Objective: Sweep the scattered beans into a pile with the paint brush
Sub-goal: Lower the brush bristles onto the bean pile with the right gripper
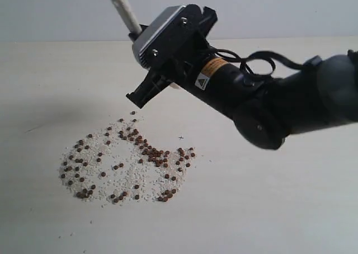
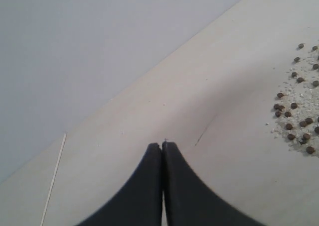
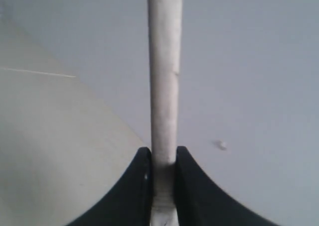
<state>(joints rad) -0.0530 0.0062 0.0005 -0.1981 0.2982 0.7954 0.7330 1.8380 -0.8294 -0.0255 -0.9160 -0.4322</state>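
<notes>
Exterior, right tool: on a black arm reaching in from the right, held up off the table and clamped on the brush.
Exterior, brush: the pale handle sticks up and to the left out of the tool; the bristles are hidden behind it.
Exterior, beans: scattered in a loose ring on the table, well in from its far edge, mixed with white crumbs — the tool hangs above the ring's far side.
Left wrist, left tool: clenched, tips pressed together with nothing between them, above bare table.
Left wrist, beans: a patch with crumbs well apart from the tips.
Right wrist, right tool: both jaws squeezed against the handle.
Right wrist, brush: handle seen edge-on — a straight pale bar running away from the jaws, with the table to one side.
</notes>
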